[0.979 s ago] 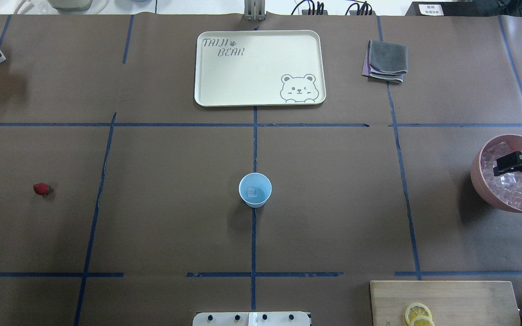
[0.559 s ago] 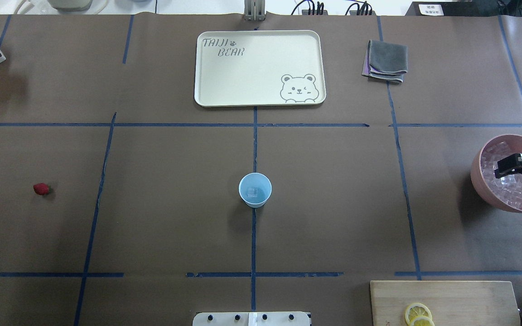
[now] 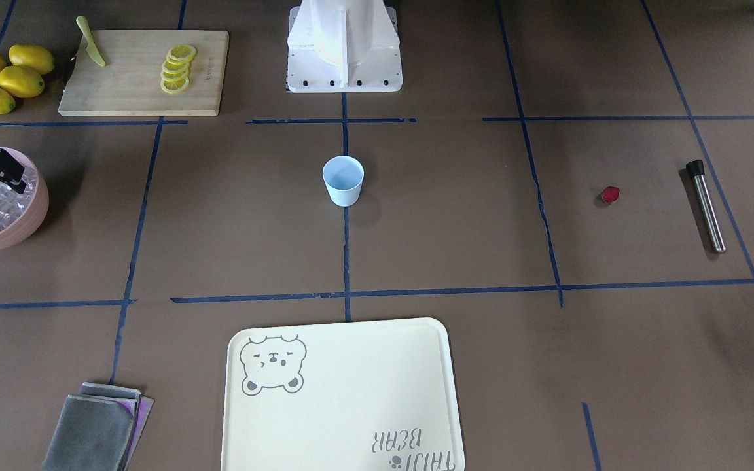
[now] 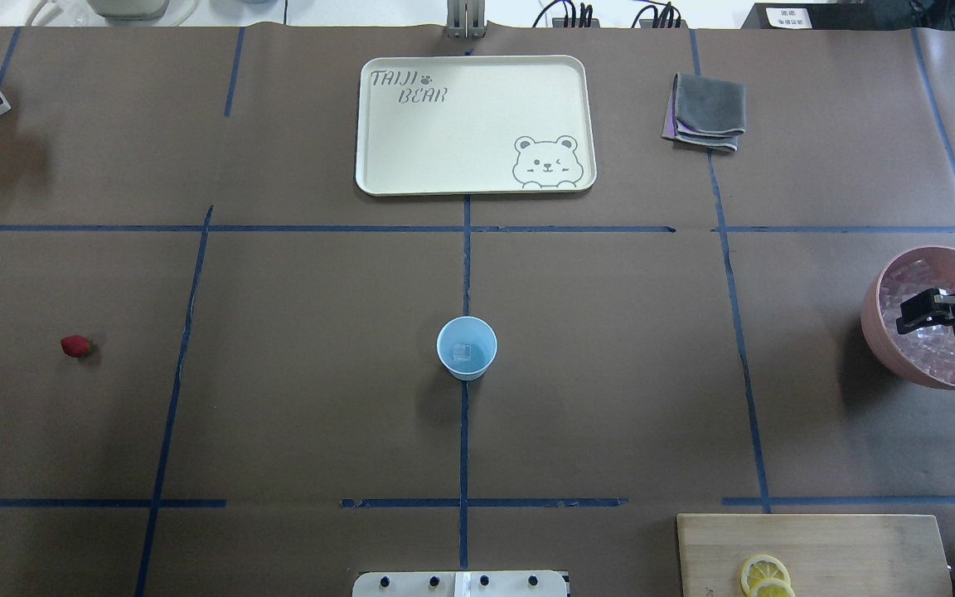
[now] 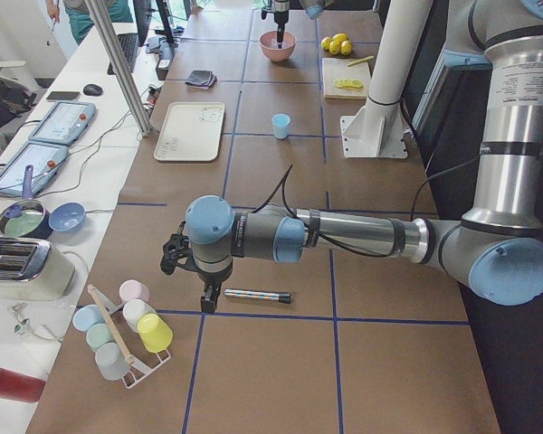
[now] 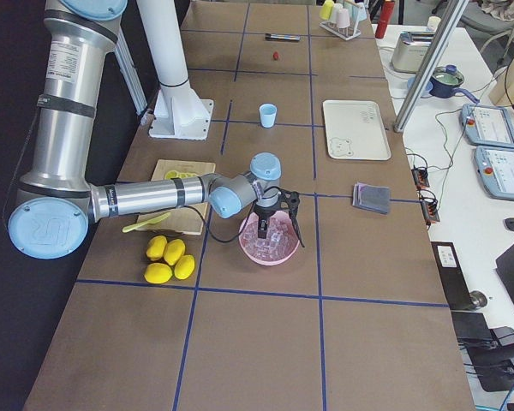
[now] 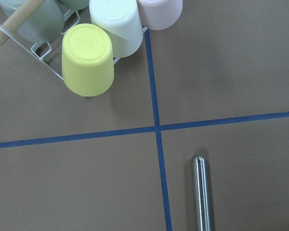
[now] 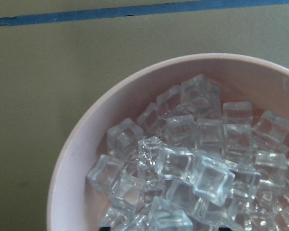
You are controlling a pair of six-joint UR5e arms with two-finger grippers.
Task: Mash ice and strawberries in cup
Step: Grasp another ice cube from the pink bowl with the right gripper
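Overhead exterior shows the right gripper (image 4: 913, 315) at the frame's right edge, fingers spread and holding nothing, over the ice (image 4: 942, 356) in the pink bowl (image 4: 874, 332); one cube (image 4: 462, 351) lies in the blue cup (image 4: 477, 365) at centre, the strawberry (image 4: 75, 347) at far left. The left gripper (image 5: 206, 295) shows only in exterior left, near a metal rod (image 5: 258, 296); its fingers are wide open.

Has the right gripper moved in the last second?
Yes. In the overhead view the right gripper edged slightly toward the pink bowl's left rim, still above the ice.
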